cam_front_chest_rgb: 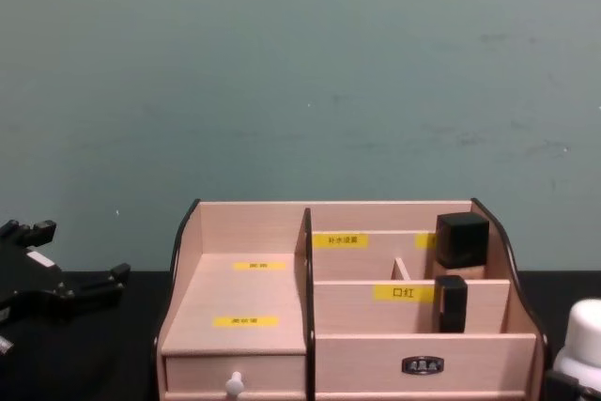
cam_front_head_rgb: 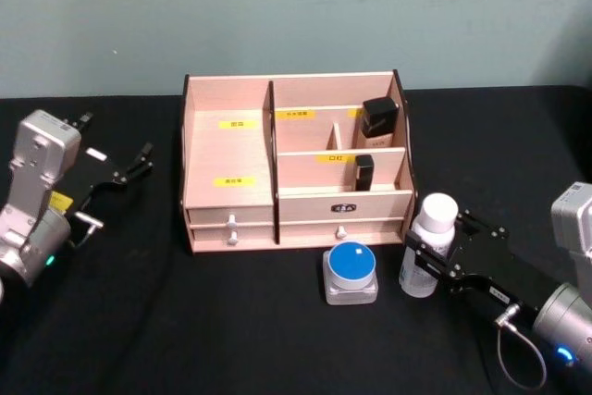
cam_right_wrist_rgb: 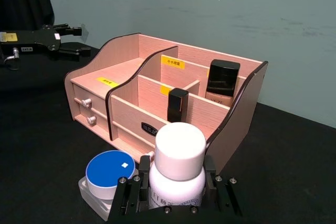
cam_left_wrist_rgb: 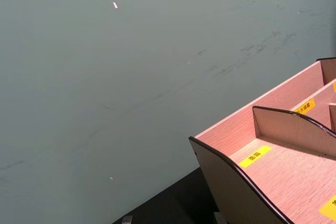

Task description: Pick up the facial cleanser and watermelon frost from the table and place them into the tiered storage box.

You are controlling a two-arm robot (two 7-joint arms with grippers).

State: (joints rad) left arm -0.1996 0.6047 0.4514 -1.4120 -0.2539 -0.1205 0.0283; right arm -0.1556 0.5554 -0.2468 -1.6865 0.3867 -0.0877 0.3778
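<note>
Two items stand at the front of the storage box (cam_front_head_rgb: 227, 90): a blue-lidded jar (cam_front_head_rgb: 351, 270) just before its middle, and a white bottle (cam_front_head_rgb: 435, 224) upright off its front right corner, clamped in the right gripper (cam_front_head_rgb: 427, 261). The left gripper (cam_front_head_rgb: 118, 141) hangs spread wide, left of the box.

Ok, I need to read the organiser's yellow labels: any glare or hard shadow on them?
Head view: flat light, no glare on the yellow labels of the tiered storage box, left claw parked clear of it; right wrist view: none, brightest is the cap of the white bottle in the right claw; chest view: labels evenly lit.
</note>
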